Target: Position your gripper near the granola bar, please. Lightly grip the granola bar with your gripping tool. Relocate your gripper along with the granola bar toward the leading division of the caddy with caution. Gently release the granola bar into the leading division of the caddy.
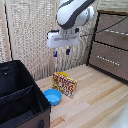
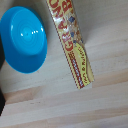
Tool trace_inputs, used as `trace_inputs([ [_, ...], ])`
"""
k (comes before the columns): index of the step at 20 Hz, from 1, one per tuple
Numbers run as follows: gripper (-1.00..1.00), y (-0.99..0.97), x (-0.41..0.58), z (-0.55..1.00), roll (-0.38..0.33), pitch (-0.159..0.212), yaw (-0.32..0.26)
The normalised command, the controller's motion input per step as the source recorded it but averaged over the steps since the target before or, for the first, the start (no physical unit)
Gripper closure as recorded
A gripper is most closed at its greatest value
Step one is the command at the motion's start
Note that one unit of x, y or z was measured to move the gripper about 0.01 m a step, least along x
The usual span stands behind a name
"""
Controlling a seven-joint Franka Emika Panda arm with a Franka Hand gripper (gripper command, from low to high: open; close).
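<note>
Tool [image 1: 61, 52] above the bar [image 1: 64, 83], fingers parted and empty.
Bar stands on the table [image 1: 95, 100] just beside a blue bowl [image 1: 53, 97]; caddy [image 1: 20, 95] nearby.

Yellow/red granola bar [image 1: 64, 83], blue bowl [image 1: 52, 97].

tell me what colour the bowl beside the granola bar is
Bright blue bowl, clearest in the wrist view.

We see white arm reaching in from above, gripper [image 1: 62, 52] pointing down, fingers apart, holding nothing.
</note>
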Motion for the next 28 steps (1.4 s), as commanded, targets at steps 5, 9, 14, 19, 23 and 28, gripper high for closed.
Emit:
trace_inputs([
  [5,-1.00,0.10,-0.231,-0.44,-0.035,-0.065,0.018],
  [9,-1.00,0.07,-0.195,-0.50,-0.029,-0.084,0.044],
  [14,-1.00,-0.08,-0.093,-0.41,-0.031,-0.036,0.089],
  [19,-1.00,-0.26,-0.017,-0.32,-0.004,0.017,0.115],
  [23,-1.00,-0.16,0.078,-0.25,-0.022,0.012,0.139],
  [28,-1.00,0.07,0.015,-0.35,-0.075,0.007,0.147],
])
